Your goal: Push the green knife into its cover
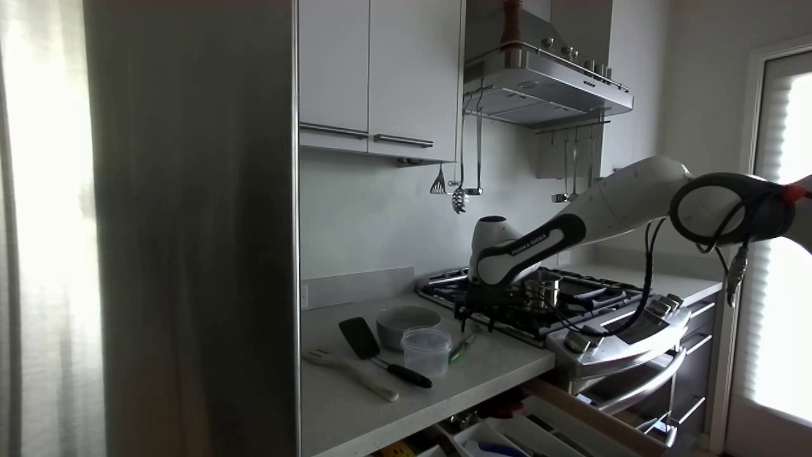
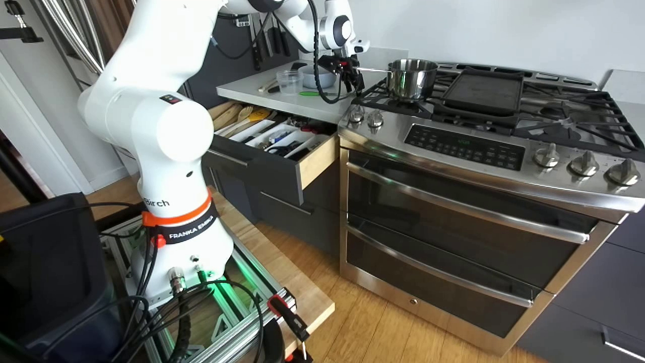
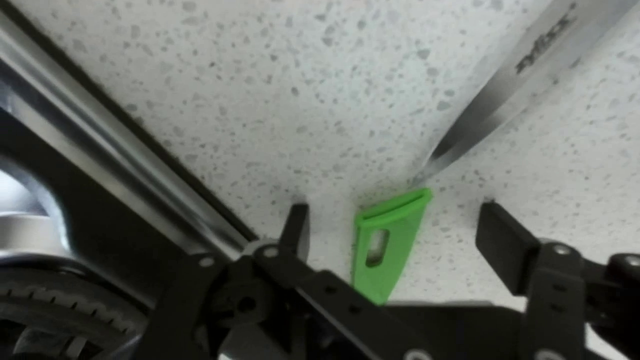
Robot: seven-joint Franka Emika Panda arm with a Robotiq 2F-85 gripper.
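The green knife lies on the speckled counter; its grey blade point(image 3: 505, 95) runs in from the upper right of the wrist view, with the handle outside that view. In an exterior view the green handle point(image 1: 457, 353) shows beside a clear tub. The green cover point(image 3: 392, 262), flat with an oblong hole, has its slotted mouth turned toward the blade. The blade's tip ends close to the mouth's right corner, outside the slot; whether they touch I cannot tell. My gripper point(image 3: 393, 212) stands open around the cover, fingers apart from it on both sides. The cover's lower end is hidden behind the gripper.
The stove's metal edge point(image 3: 107, 135) runs close to the left finger. A steel pot point(image 2: 413, 80) stands on the stove. Near the knife are the clear tub point(image 1: 426, 358), a grey bowl point(image 1: 396, 324), a black spatula point(image 1: 360, 337) and a wooden fork point(image 1: 355, 371). An open drawer point(image 2: 320, 164) juts out below.
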